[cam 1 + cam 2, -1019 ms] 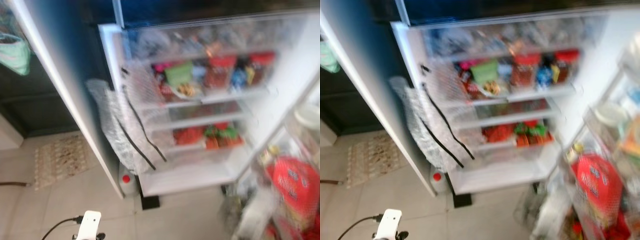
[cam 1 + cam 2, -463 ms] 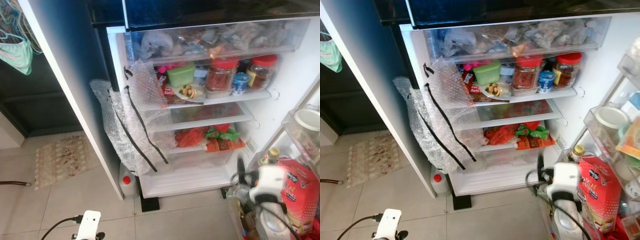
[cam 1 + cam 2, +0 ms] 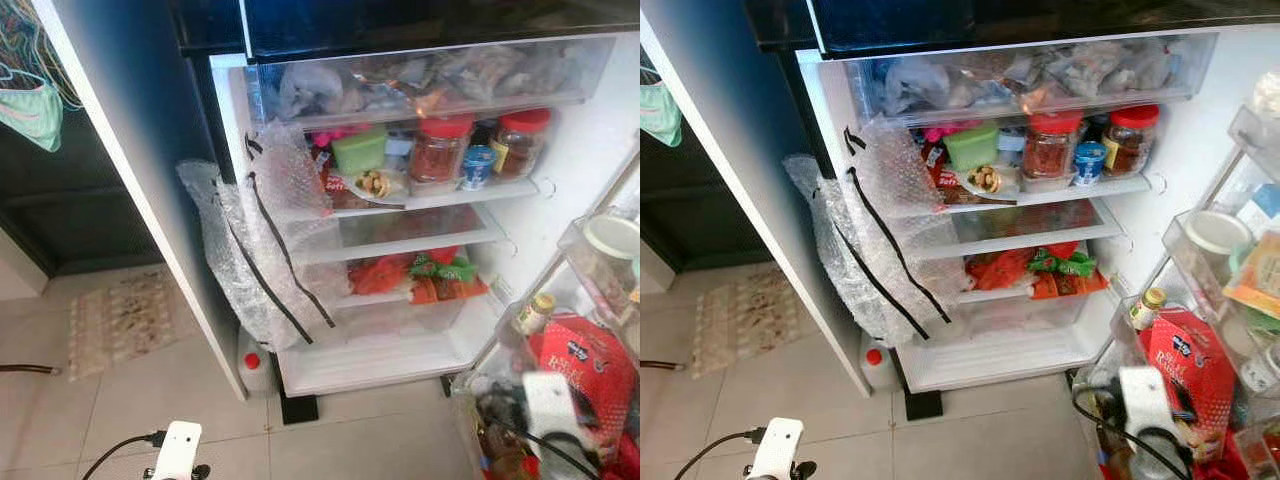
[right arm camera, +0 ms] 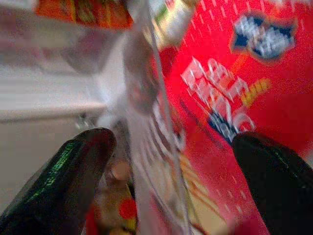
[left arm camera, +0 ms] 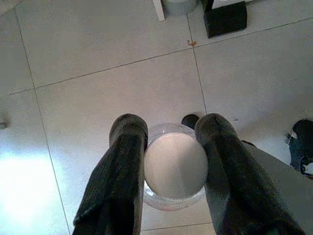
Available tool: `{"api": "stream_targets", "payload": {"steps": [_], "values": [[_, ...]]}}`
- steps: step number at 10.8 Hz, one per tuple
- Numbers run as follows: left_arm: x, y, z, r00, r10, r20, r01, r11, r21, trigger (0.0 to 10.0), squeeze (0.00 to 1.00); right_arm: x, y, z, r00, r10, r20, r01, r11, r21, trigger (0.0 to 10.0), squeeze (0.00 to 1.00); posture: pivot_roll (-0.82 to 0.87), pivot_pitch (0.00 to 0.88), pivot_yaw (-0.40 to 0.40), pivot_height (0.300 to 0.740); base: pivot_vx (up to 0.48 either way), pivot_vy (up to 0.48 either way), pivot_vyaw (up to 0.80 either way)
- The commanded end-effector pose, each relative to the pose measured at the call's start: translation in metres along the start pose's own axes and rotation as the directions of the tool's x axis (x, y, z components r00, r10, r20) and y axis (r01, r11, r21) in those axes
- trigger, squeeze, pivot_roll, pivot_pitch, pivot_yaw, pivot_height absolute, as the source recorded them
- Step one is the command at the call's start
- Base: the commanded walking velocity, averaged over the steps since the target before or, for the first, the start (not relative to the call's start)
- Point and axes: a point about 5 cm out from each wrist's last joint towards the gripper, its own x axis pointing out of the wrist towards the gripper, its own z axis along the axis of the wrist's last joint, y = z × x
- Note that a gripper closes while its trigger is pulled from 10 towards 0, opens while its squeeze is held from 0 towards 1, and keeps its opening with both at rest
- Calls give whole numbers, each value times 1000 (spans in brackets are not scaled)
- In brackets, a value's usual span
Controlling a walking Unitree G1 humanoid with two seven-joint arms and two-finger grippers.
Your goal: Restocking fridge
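The white fridge (image 3: 560, 260) stood open with food on its shelves. The left claw (image 5: 168, 169) squeezed a clear plastic jar with a white lid (image 5: 175, 165) over the floor, not yet inside. The right claw (image 4: 168, 186) was spread wide beside the red box (image 3: 1188, 372) at lower right.

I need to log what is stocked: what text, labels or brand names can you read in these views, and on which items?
Nothing reads cleanly.
Red carton in the door shelf: white lettering and a blue emblem, too blurred to read, also up close.
Red-lidded jars and small blue-labelled tub: labels too small.
Packets on the lower shelf: print too small.
Clear container in the left gripper: no text visible.
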Motion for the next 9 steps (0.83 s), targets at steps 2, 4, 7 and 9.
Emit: {"api": "stream_targets", "payload": {"steps": [2, 4, 7, 9], "values": [[-1, 3, -2, 1000, 5, -12, -5, 1000, 7, 10000, 0, -1, -9, 26, 982, -81, 171, 71, 995, 67, 10000, 0, -107, 27, 40, 740, 0, 0, 0], [0, 3, -2, 1000, 3, -12, -3, 1000, 8, 10000, 0, -3, -21, 21, 970, -187, 154, 180, 982, 60, 10000, 0, -106, 24, 40, 740, 0, 0, 0], [0, 2, -1, 1000, 0, -11, 0, 1000, 11, 10000, 0, -6, -42, 9, 951, -290, 106, 281, 955, 90, 10000, 0, -111, 25, 39, 740, 0, 0, 0], [0, 2, -1, 1000, 3, -10, -2, 1000, 9, 10000, 0, -4, -46, 12, 946, -307, 105, 299, 950, 89, 10000, 0, -109, 23, 38, 740, 0, 0, 0]]}}
